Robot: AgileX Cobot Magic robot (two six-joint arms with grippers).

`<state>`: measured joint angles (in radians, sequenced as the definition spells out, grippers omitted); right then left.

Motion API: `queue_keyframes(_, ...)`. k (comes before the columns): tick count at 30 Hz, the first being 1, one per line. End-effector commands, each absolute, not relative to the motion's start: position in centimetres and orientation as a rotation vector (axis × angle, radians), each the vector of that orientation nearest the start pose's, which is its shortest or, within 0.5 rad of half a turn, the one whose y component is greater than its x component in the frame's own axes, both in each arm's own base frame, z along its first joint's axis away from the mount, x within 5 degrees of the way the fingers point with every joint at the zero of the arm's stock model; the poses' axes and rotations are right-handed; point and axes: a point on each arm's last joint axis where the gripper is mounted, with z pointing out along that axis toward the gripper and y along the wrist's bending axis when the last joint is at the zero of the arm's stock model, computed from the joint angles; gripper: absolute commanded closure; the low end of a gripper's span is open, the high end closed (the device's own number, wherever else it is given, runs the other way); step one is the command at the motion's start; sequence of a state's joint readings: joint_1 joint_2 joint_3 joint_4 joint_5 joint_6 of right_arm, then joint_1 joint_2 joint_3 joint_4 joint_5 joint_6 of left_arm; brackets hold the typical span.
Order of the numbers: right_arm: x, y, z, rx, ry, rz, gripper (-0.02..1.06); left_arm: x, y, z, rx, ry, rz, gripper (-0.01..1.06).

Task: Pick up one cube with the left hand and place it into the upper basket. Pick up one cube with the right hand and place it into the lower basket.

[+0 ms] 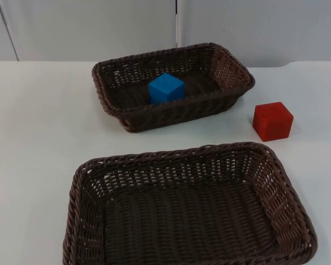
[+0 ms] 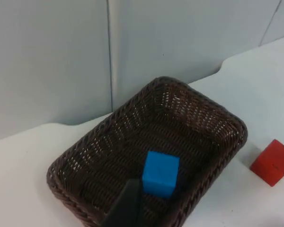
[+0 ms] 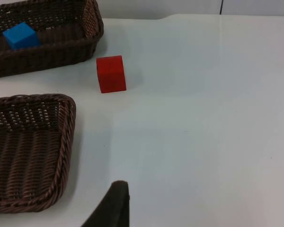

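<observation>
The left gripper (image 2: 128, 208) is held high, outside the top view, and just one black fingertip of it can be seen, so it is not possible to tell if its fingers are apart or together. The right gripper (image 3: 111, 205) is over the bare white table (image 3: 203, 118), just beside the lower basket (image 3: 61, 142), and again only one dark fingertip comes into sight, so its state cannot be told either. The blue cube (image 1: 166, 88) sits inside the upper basket (image 1: 231, 66), on the woven floor near the front wall, and that wall hides its bottom edge in the top view. From the left wrist the blue cube (image 2: 160, 173) is just past the fingertip, and the fingertip covers a bit of the basket floor in front of it. The red cube (image 1: 272, 121) stands on the table (image 1: 33, 138) to the right of the upper basket, close to it but not touching, and behind the far right corner of the lower basket (image 1: 80, 182). The lower basket has nothing in it, and its front rim is cut off by the picture's edge. From the right wrist the red cube (image 3: 110, 74) stands between the two baskets' corners, while the blue cube (image 3: 20, 35) is partly behind the brown wall of the upper basket (image 3: 92, 23)
</observation>
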<state>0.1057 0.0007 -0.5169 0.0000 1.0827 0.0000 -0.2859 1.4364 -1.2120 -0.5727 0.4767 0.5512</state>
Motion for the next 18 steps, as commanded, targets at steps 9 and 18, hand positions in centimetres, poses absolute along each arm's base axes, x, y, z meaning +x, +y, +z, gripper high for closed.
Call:
queue_keyframes(9,-0.7,-0.1,28.0,-0.121,2.045,0.055,-0.01,24.7,-9.5,36.1,0.456,1.996,-0.405,0.13)
queue_keyframes(18,-0.7,-0.1,28.0,-0.121,2.045,0.055,-0.01,18.5,-7.3,34.8,0.396,1.957,-0.378,0.13)
